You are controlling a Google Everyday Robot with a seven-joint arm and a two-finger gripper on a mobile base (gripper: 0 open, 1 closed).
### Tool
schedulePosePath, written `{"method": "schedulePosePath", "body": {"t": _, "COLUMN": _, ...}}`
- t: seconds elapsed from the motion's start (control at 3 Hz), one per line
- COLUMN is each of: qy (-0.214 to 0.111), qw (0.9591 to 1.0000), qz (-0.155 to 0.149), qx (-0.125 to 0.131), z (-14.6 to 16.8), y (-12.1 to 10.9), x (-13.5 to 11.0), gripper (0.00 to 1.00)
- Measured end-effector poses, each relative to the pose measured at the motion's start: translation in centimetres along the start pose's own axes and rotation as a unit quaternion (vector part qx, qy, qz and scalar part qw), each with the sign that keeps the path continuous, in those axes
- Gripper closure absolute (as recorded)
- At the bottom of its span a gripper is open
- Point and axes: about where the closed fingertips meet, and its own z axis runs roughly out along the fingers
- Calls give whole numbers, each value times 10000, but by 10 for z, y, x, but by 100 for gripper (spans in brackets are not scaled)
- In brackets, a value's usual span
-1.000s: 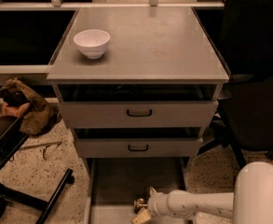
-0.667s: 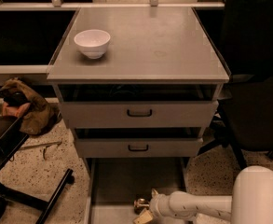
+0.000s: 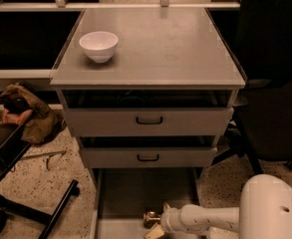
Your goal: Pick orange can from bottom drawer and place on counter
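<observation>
In the bottom drawer (image 3: 135, 193) the gripper (image 3: 154, 228) apparently touches the orange can (image 3: 149, 217); grasp unclear.

The grey bench (image 3: 175, 49) lies well above and beyond the end effector (image 3: 154, 225), which hangs low at the front of the bottom drawer (image 3: 135, 193). One white bowl (image 3: 98, 45) rests on the bench's left side, up-left of the end effector.

You have nothing to read here: no lettering, label, brand or number can be made out, not even on the orange can (image 3: 150, 217). Your claw (image 3: 154, 225) sits low over the bottom drawer (image 3: 135, 195), right at the can.
</observation>
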Motion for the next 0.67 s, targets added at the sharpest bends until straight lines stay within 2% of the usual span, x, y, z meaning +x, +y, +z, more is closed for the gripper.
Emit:
{"method": "schedulePosePath", "body": {"t": 0.33, "qy": 175, "qw": 9998, "qz": -91, "qx": -93, "z": 32, "y": -1, "x": 1, "gripper": 0}}
{"method": "schedulePosePath", "body": {"t": 0.67, "qy": 184, "qw": 9998, "qz": -56, "qx": -98, "z": 32, "y": -3, "x": 8, "gripper": 0}}
